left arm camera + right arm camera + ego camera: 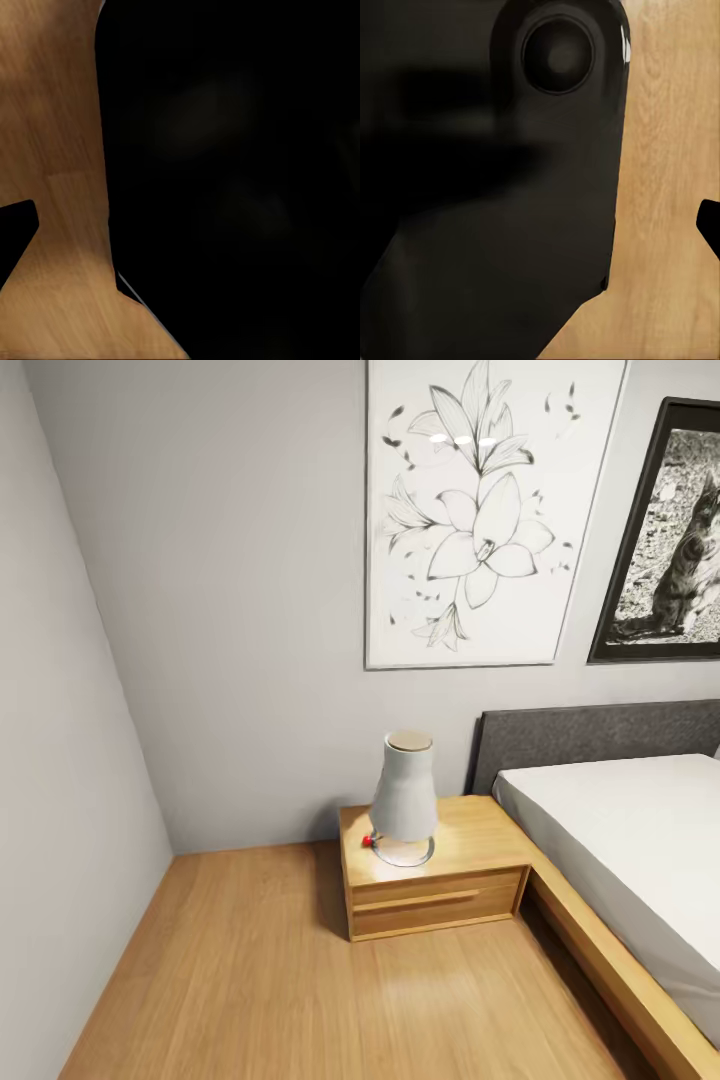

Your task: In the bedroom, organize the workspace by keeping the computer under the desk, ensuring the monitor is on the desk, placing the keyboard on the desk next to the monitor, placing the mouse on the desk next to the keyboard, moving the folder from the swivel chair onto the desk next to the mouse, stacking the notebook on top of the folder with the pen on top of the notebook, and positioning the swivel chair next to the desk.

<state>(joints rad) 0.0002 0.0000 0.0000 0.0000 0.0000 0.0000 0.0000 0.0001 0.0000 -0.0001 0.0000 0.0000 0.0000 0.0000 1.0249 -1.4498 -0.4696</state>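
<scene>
Bedroom corner, wood floor (pixel 250 980) | nightstand (pixel 440 875) | white lamp (pixel 404 800) | bed (pixel 620 840)

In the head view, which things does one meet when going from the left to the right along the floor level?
Side wall → bare wooden floor → nightstand with the white lamp on it → bed.

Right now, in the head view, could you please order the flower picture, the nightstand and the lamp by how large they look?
1. Flower picture, largest.
2. Nightstand.
3. Lamp, smallest.
The picture hangs farther back, so this is apparent size only.
</scene>
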